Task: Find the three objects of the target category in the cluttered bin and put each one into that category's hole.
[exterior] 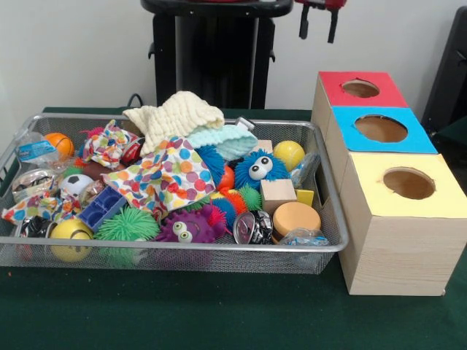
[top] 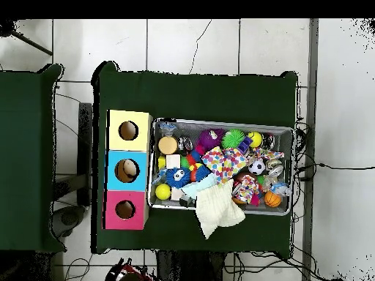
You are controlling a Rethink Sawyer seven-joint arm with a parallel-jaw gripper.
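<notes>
Toys fill the wire mesh bin (exterior: 332,219) on the green table (exterior: 219,313), heaped and overlapping; a cream knitted cloth (exterior: 175,117) lies over the far rim, and beside it sits a pale blue cloth (exterior: 226,140); a polka-dot cloth (exterior: 168,175) covers the middle of the heap. Around it I see a blue furry toy with big eyes (exterior: 257,168), a purple furry toy with eyes (exterior: 186,227), a green spiky ball (exterior: 125,224), a yellow ball (exterior: 289,153), a small wooden cube (exterior: 277,194), a tan disc (exterior: 295,217), a small basketball (exterior: 58,143), a soccer ball (exterior: 74,185) and a yellow smiley ball (exterior: 71,232); which of these belong to the target category I cannot tell.

Just beside the bin stand three wooden boxes in a row, touching one another, each with a round hole in its top: the red box (exterior: 361,89) farthest back, the blue box (exterior: 379,130) in the middle, the yellow box (exterior: 405,186) nearest the camera; from overhead something pale shows inside the blue box's hole, the other two look dark.

My gripper (exterior: 318,25) hangs high behind the boxes, well apart from the bin; its two dark fingers (exterior: 303,23) point down with a clear gap between them, holding nothing.
</notes>
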